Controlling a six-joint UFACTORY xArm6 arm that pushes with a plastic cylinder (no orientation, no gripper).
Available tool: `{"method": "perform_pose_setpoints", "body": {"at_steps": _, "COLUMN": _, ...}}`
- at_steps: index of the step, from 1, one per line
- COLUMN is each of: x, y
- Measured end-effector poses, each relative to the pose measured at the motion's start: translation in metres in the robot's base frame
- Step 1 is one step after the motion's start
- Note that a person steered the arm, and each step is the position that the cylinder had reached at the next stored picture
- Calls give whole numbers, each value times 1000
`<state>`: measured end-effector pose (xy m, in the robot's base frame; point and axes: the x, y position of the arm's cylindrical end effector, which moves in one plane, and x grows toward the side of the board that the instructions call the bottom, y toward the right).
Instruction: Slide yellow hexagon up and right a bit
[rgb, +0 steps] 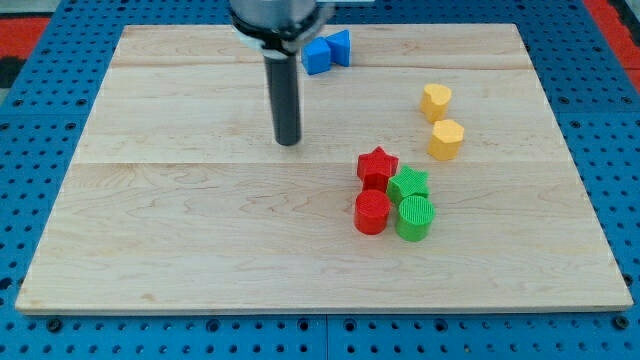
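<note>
Though fitted with nothing to part, close or clamp, being only a bare rod: my tip (288, 142) down on open wood, touching no block. Nearest at about 1 o'clock, near the far edge of the wooden board (150, 230), a blue cube (318, 56) with a second blue block (341, 45) touching it, shape unclear. Off at 4 o'clock, a tight cluster: red star (377, 165), green star (408, 184), red cylinder (372, 212), green cylinder (415, 218). Well away at 3 o'clock, the yellow hexagon (446, 139), judged so by its flat facets, with a yellow heart-like block (436, 101) just beyond it at 12 o'clock, apart by a thin gap. Step in hand, by judgement: the approach, with no contact yet and the hexagon not yet shifted. Next move: travel toward 3 to 4 o'clock, settle at the hexagon's 7 o'clock side, in the lane between it and the red star, then push briefly toward 1 o'clock. Care needed to skirt the stars and to avoid driving the hexagon into the heart-like block
</note>
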<state>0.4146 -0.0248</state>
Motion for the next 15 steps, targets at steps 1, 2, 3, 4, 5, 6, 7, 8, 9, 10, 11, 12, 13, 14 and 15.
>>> {"method": "perform_pose_setpoints", "body": {"at_steps": 1, "x": -18, "y": 44}}
{"method": "perform_pose_setpoints", "body": {"at_steps": 2, "x": -61, "y": 74}}
{"method": "perform_pose_setpoints", "body": {"at_steps": 3, "x": -96, "y": 91}}
{"method": "perform_pose_setpoints", "body": {"at_steps": 4, "x": -102, "y": 136}}
{"method": "perform_pose_setpoints", "body": {"at_steps": 5, "x": -102, "y": 214}}
{"method": "perform_pose_setpoints", "body": {"at_steps": 6, "x": -57, "y": 234}}
{"method": "perform_pose_setpoints", "body": {"at_steps": 7, "x": 33, "y": 232}}
{"method": "perform_pose_setpoints", "body": {"at_steps": 8, "x": 64, "y": 217}}
{"method": "perform_pose_setpoints", "body": {"at_steps": 9, "x": 38, "y": 197}}
{"method": "perform_pose_setpoints", "body": {"at_steps": 10, "x": 15, "y": 177}}
{"method": "perform_pose_setpoints", "body": {"at_steps": 11, "x": 0, "y": 166}}
{"method": "perform_pose_setpoints", "body": {"at_steps": 12, "x": -13, "y": 166}}
{"method": "perform_pose_setpoints", "body": {"at_steps": 13, "x": -29, "y": 153}}
{"method": "perform_pose_setpoints", "body": {"at_steps": 14, "x": -39, "y": 112}}
{"method": "perform_pose_setpoints", "body": {"at_steps": 15, "x": -56, "y": 84}}
